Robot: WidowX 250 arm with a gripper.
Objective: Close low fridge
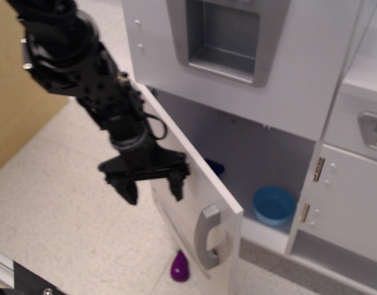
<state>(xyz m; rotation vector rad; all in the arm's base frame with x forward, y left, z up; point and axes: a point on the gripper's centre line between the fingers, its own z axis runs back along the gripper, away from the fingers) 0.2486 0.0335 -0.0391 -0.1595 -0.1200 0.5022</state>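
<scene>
The low fridge (250, 153) is the white bottom compartment, and its large flat door (194, 184) stands swung wide open toward me. A grey loop handle (207, 236) sits near the door's free edge. Inside, a blue bowl (274, 206) rests on the floor of the compartment, and a dark blue object (214, 166) shows behind the door. My black gripper (153, 190) is open and empty. It hangs in front of the door's outer face, above and left of the handle.
The upper white panel with a recessed grey dispenser (225, 37) is above. A smaller white cabinet door with brass hinges (348, 203) is at the right. A purple object (180, 267) lies on the speckled floor below the door. A wooden panel (16, 104) stands at the left.
</scene>
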